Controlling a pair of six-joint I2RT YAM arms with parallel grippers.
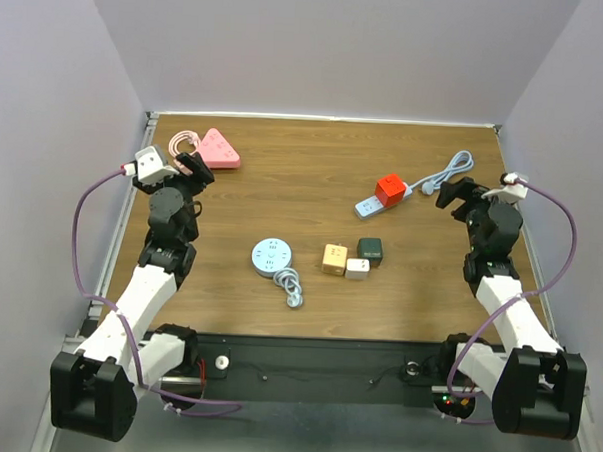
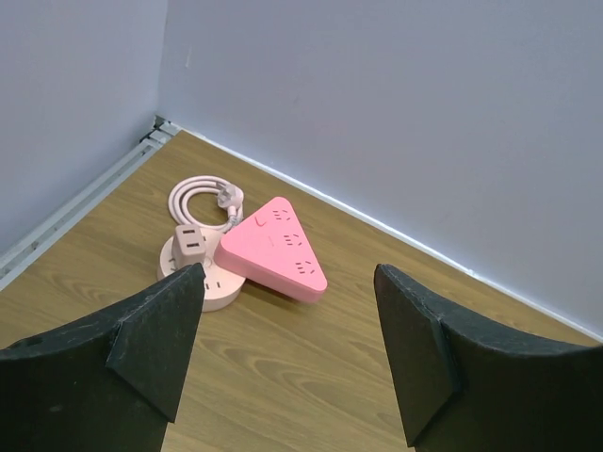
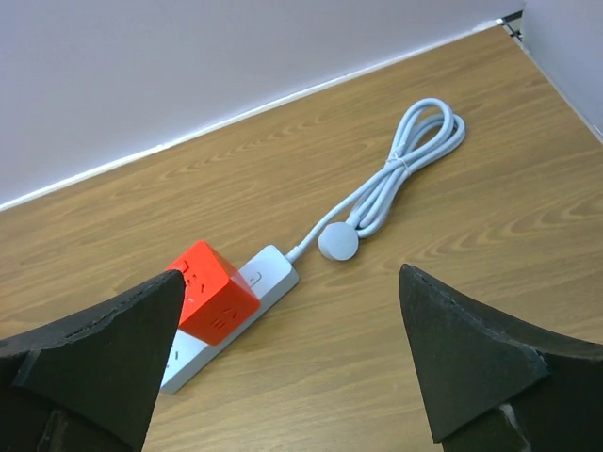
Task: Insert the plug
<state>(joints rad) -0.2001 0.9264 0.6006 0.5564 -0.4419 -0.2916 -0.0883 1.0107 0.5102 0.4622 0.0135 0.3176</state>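
lying just ahead of right end effector (image 3: 290,275): red cube plug (image 3: 212,294)

Illumination bright, even and diffuse from overhead, casting faint short shadows on the wooden table (image 1: 314,177); top view sharp, pale walls (image 1: 329,47) converging with perspective; wrist views crisp, near dark fingers (image 2: 160,330) showing little surface detail.

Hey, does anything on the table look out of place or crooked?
Only the pink strip, back left: it seems to lie partly over a round pink piece, not flat. The red cube sits on the white strip; nothing looks spilled or broken.
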